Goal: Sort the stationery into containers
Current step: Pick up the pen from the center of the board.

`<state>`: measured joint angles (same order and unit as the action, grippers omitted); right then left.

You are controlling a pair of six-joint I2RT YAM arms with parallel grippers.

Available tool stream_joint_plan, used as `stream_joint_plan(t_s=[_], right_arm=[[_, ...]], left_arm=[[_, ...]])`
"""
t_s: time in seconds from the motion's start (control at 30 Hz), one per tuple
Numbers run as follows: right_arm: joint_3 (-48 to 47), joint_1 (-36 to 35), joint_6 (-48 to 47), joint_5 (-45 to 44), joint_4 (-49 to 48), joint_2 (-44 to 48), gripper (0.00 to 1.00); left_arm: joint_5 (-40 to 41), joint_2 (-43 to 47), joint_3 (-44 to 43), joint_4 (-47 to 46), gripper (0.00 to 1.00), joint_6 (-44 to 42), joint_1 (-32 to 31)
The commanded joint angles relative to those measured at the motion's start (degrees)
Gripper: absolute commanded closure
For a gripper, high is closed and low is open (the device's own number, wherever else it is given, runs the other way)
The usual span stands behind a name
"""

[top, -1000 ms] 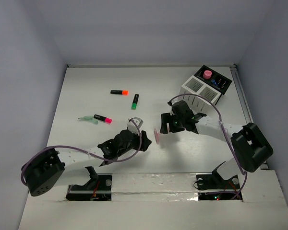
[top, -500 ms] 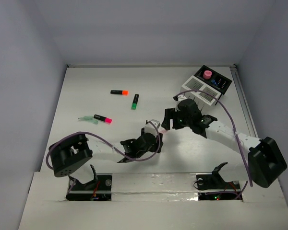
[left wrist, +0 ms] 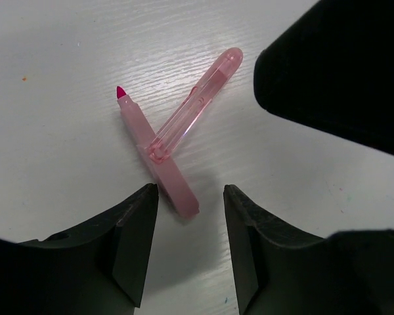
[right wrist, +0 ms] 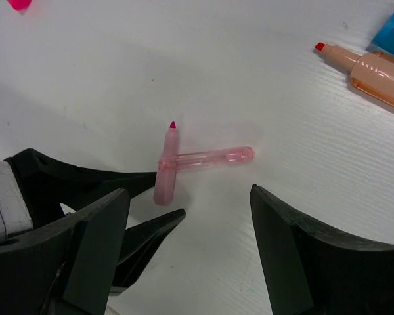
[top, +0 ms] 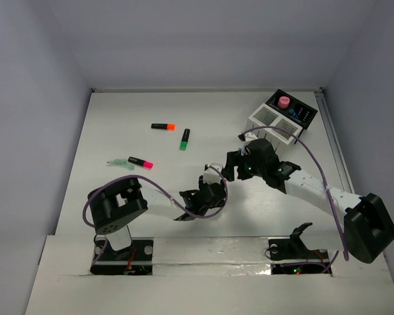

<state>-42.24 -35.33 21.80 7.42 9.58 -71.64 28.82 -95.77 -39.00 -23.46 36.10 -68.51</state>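
A pink T-shaped piece (left wrist: 163, 149) lies flat on the white table (left wrist: 65, 52), and the right wrist view shows this pink piece (right wrist: 174, 159) too. My left gripper (left wrist: 190, 191) is open, its fingertips on either side of the piece's near end without touching it. My right gripper (right wrist: 189, 191) hangs open just above the same piece, facing the left one. From above the two grippers meet mid-table, left gripper (top: 214, 180) and right gripper (top: 231, 168), and they hide the piece. The containers, a white slatted box (top: 270, 122) joined to a black box (top: 295, 113), stand at the back right.
Orange-capped (top: 163, 126), green-capped (top: 184, 138) and pink-capped (top: 140, 162) highlighters and a pastel green piece (top: 117, 162) lie at the back left. A peach marker (right wrist: 374, 71) and a blue item (right wrist: 391, 29) lie near the right gripper. A pink object (top: 284, 102) sits in the black box.
My left arm has swung right, bringing its gripper up to the pink piece. The right gripper has risen a little and now hangs over the piece.
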Motion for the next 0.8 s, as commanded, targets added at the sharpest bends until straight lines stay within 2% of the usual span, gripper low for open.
stream_joint_plan(t_s=[0.0,0.13,0.17,0.33,0.4,0.5,0.53,0.6,0.67,0.7,0.77], right_arm=[[0.4,-0.2,-1.5,1.2,-3.9,1.3,0.2],[0.1,-0.2,-2.1,1.0,-3.8,1.5,0.2],[0.0,-0.2,-2.1,1.0,-3.9,1.3,0.2],[0.6,-0.2,-1.8,2.1,-5.1,1.5,0.2],[1.1,-0.2,-1.7,2.2,-5.5,2.1,0.2],[2.4,-0.2,-2.6,2.2,-6.3,3.7,0.23],[3.0,-0.2,-2.8,2.8,-7.0,4.4,0.27],[5.6,-0.2,-3.2,4.1,-10.6,7.0,0.5],[8.0,-0.2,-3.0,6.3,-13.3,8.7,0.66],[8.7,-0.2,-3.2,7.7,-15.9,10.3,0.7],[9.7,-0.2,-3.2,11.6,-18.4,11.7,0.71]], left_arm=[[2.1,-1.4,-0.7,3.5,0.59,2.0,-0.5],[3.1,-1.9,-0.5,4.0,0.68,2.5,-1.0],[3.5,-2.0,-0.7,4.9,0.73,2.6,-1.0],[8.2,-2.7,-1.9,8.7,0.86,2.9,-2.2],[9.6,-1.8,-1.1,9.2,0.95,3.1,-2.2],[10.1,2.3,1.5,7.8,1.0,2.1,-2.2],[9.9,5.2,2.3,7.0,1.0,1.0,-2.2],[7.7,8.3,4.8,3.7,1.0,-1.0,-2.2],[5.1,12.8,6.7,0.9,1.0,-3.6,-2.2],[2.1,14.4,7.3,-0.2,1.0,-4.5,-1.7],[-0.9,19.0,8.9,-1.9,1.0,-5.9,-1.1]])
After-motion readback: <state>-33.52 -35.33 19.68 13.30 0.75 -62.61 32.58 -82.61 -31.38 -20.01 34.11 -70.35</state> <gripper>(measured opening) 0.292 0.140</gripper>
